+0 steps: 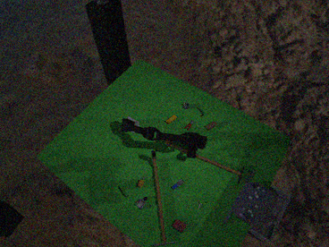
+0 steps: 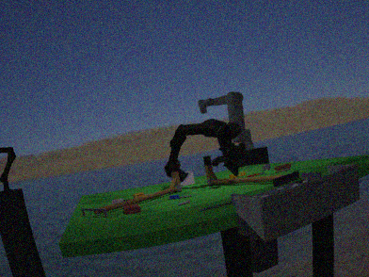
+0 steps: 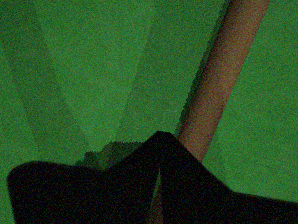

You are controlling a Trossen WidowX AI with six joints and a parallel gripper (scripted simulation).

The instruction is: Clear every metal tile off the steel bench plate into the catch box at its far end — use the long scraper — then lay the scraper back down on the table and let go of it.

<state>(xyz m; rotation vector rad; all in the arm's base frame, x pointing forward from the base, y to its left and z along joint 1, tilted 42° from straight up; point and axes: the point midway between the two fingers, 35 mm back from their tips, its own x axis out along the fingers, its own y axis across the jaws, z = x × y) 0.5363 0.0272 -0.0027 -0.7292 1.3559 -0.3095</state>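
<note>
The long scraper (image 1: 219,164) (image 2: 249,179) (image 3: 225,75) lies low over the green table, its dark blade toward the catch box (image 1: 277,211) (image 2: 301,203). An upright grip stands at its other end. My gripper (image 1: 192,155) (image 2: 233,172) (image 3: 162,138) is shut, its tips just above the scraper's shaft. In the wrist view the shaft passes behind the closed fingers, with a thin strip of it seen between them. Small pale specks, apparently metal tiles, show in the box area in the top view. The steel plate cannot be told apart from the box in this dim light.
A second long-handled tool (image 1: 159,198) (image 2: 141,200) lies to the left, with a crossbar head. Small yellow, red, blue and grey objects are scattered on the green table (image 1: 80,148) (image 2: 141,240). A white piece (image 1: 133,120) (image 2: 189,178) sits by the arm's base.
</note>
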